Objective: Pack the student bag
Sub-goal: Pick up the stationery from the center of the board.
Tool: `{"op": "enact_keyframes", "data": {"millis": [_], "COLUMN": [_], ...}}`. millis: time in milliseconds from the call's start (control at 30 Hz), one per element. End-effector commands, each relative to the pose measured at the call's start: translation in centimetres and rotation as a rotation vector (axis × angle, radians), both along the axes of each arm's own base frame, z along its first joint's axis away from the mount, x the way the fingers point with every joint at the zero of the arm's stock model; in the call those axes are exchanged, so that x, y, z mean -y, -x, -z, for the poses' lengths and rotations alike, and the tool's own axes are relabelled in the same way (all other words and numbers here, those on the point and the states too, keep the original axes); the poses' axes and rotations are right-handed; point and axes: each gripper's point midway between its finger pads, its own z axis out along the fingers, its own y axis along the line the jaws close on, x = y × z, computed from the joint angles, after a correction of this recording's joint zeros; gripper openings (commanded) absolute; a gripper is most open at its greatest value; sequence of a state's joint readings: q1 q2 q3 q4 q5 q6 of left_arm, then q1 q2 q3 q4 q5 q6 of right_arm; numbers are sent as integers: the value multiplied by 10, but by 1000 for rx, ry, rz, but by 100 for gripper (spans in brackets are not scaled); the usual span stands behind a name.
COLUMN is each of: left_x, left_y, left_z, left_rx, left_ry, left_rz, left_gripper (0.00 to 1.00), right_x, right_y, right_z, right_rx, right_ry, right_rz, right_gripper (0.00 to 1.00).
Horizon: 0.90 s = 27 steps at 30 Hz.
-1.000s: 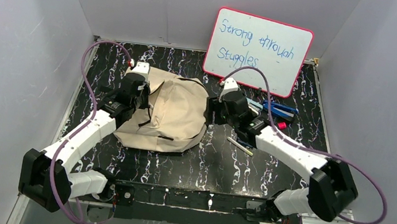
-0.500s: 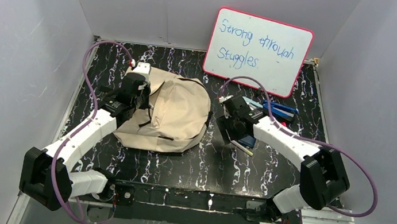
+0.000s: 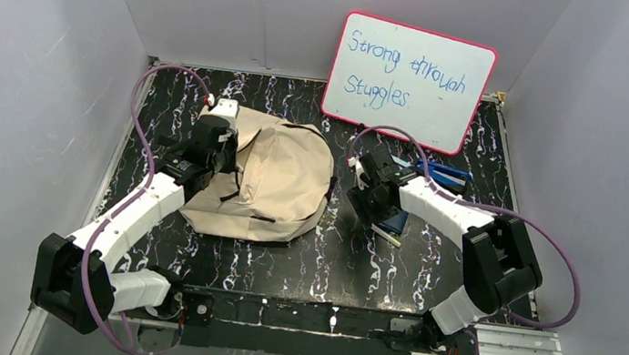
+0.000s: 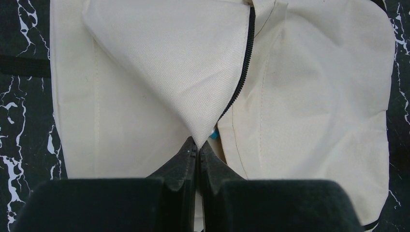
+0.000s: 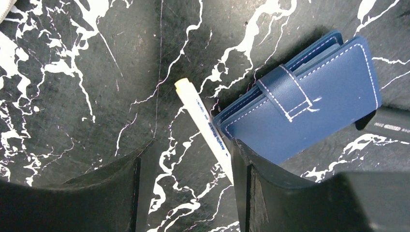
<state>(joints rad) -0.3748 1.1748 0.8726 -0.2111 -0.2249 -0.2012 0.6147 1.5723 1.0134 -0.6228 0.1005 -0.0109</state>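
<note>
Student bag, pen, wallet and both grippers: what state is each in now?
student bag: unzipped, flap corner lifted
left gripper: fingers shut on student bag flap
right gripper: open, over pen
pen: flat on table, ungripped
wallet: closed

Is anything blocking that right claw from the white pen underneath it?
Nothing visible does. The pen lies on the table inside the gap of the open right gripper. Only the blue wallet lies close beside it, seemingly touching one side.
</note>
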Motion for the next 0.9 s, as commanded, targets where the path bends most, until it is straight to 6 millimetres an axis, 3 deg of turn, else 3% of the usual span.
{"op": "enact_keyframes", "data": {"millis": [0,500,600,867], "left_x": [3,4,4,6], "left_y": [-5,-6,-5,-6], "left_z": [-13,-10,-9,-8], "left_rx": [27,16,14,10], "left_ry": [14,13,12,15], "left_rz": [10,16,17,23], "left_gripper": [0,0,0,0], "right_x": [-5,-1,-1,-8], "right_y": [-12,0,1,7], "right_z": [4,29,29,14], "right_rx": [13,-81,-91,-101], "right_ry": [-32,-28,-24,-79], "right_rz": [-38,-48,-51,-58], "right_gripper": [63,44,40,43]}}
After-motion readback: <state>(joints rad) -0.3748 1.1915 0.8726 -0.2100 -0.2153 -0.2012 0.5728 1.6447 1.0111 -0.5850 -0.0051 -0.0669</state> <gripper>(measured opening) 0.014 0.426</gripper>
